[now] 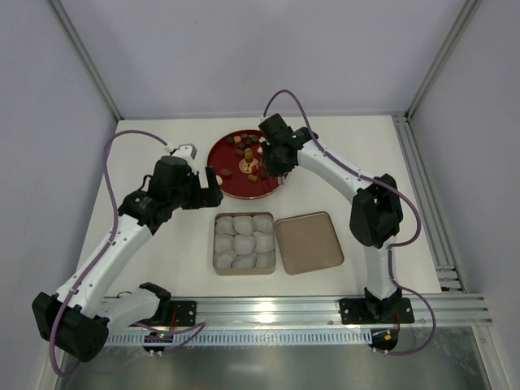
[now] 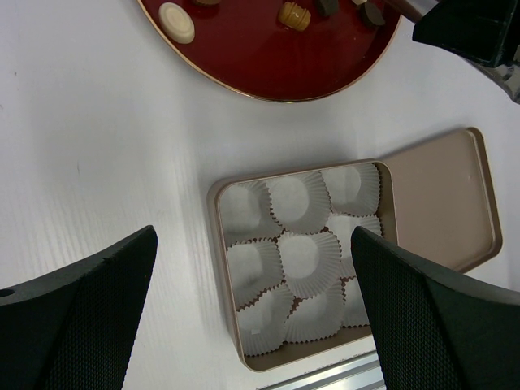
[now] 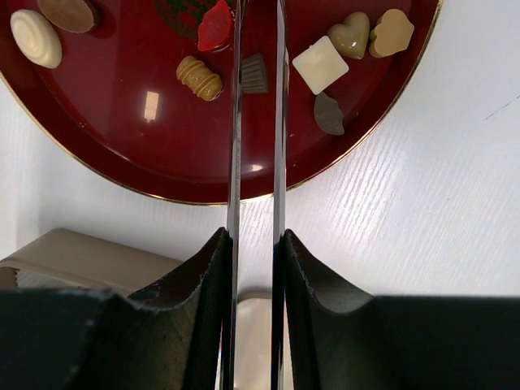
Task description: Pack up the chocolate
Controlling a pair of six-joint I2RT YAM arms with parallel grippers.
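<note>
The chocolate point(image 1: 248, 148) lies as several small pieces on a round red plate point(image 1: 231, 187). In the right wrist view, my right gripper point(image 3: 254, 240) is shut on thin metal tongs point(image 3: 235, 146). Their two blades reach over the plate point(image 3: 162, 154) and straddle a brown cup-shaped chocolate point(image 3: 256, 73). A tan ridged piece point(image 3: 199, 78) and a white square point(image 3: 320, 64) lie on either side. My left gripper point(image 2: 253, 244) hangs open above a tin point(image 2: 213, 211) filled with empty white paper cups point(image 2: 309, 260).
The tin's lid point(image 1: 308, 242) lies flat to the right of the tin point(image 1: 214, 244). A metal rail point(image 1: 325, 309) runs along the near table edge. Frame posts and walls enclose the white table.
</note>
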